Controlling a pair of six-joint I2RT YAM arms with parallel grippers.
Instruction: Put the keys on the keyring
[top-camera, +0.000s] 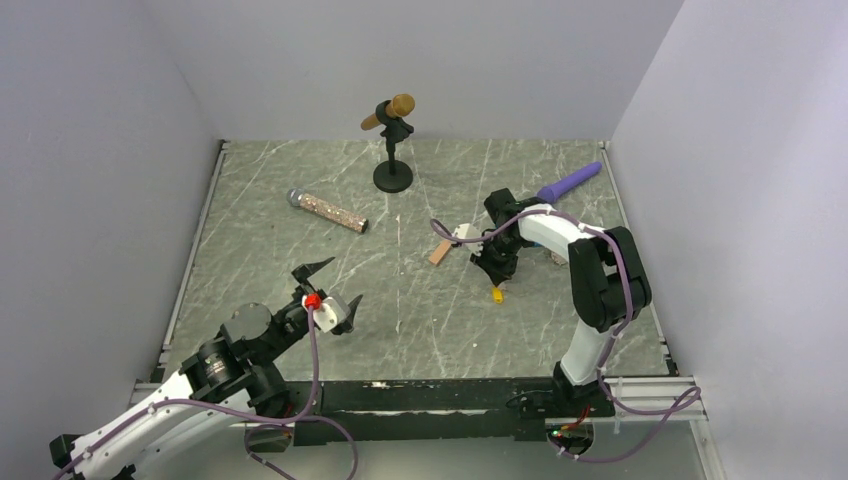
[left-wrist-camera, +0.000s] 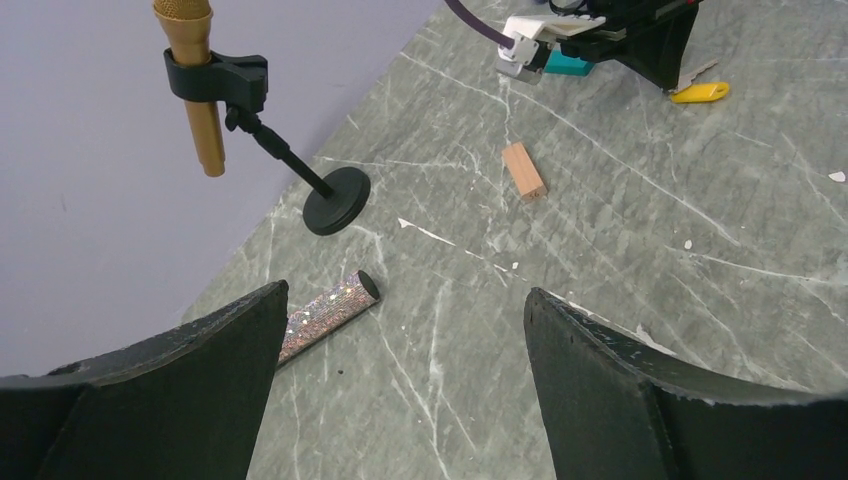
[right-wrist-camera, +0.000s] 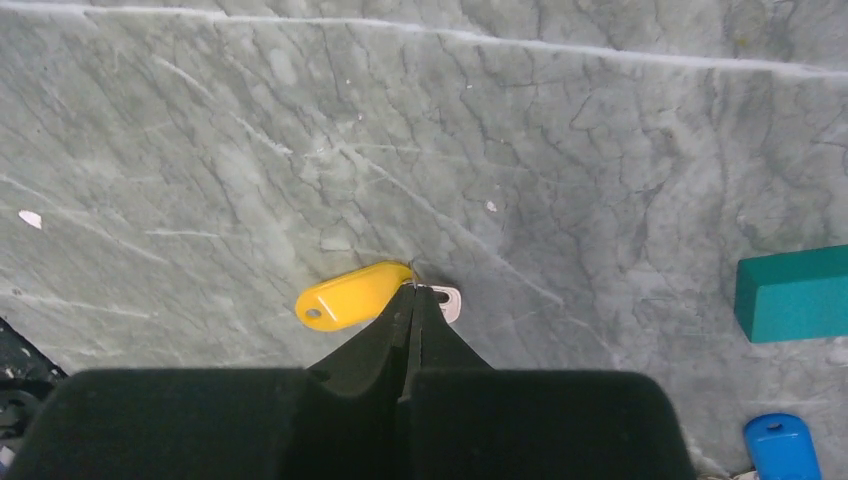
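Observation:
A yellow-tagged key (right-wrist-camera: 350, 295) lies on the marble table, its small silver key head (right-wrist-camera: 445, 300) beside the tag. My right gripper (right-wrist-camera: 413, 288) is shut, its tips pinched on the thin wire loop that joins tag and key. From above, the same yellow tag (top-camera: 497, 295) shows just below that gripper (top-camera: 497, 278). A blue key tag (right-wrist-camera: 780, 445) lies to the right. My left gripper (left-wrist-camera: 405, 300) hangs open over bare table at the front left (top-camera: 338, 283), holding nothing. The keyring is in view.
A teal block (right-wrist-camera: 795, 292) lies near the right gripper, and a salmon block (top-camera: 440, 252) to its left. A glittery microphone (top-camera: 328, 210) lies mid-left, a gold microphone on a black stand (top-camera: 392, 175) is at the back, and a purple stick (top-camera: 570, 182) at the back right.

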